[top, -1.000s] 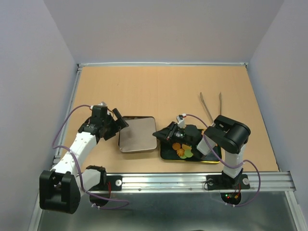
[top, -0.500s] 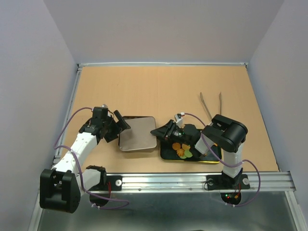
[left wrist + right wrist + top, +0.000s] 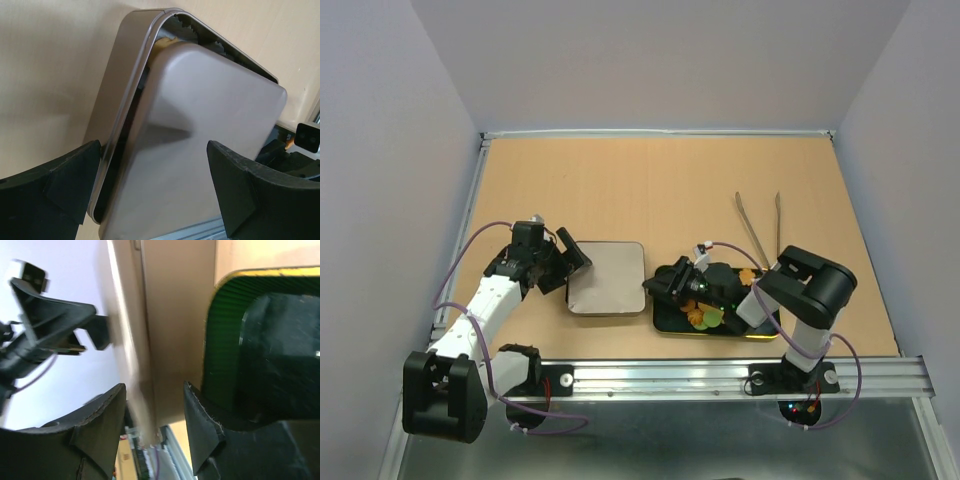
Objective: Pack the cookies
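Pale walls (image 3: 660,60) enclose our tan worktop (image 3: 650,190); left jaws gape wide, empty, at the tin lid (image 3: 210,140) edge; right jaws half-parted, empty.

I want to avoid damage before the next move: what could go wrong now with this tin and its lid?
1. The lid lies askew on the tin, with a gap along one side; pushing it down may jam it.
2. Some cookies lie on the black tray, so closing now may leave them unpacked.
3. The right gripper sits between tin and tray; a sideways move may knock either.
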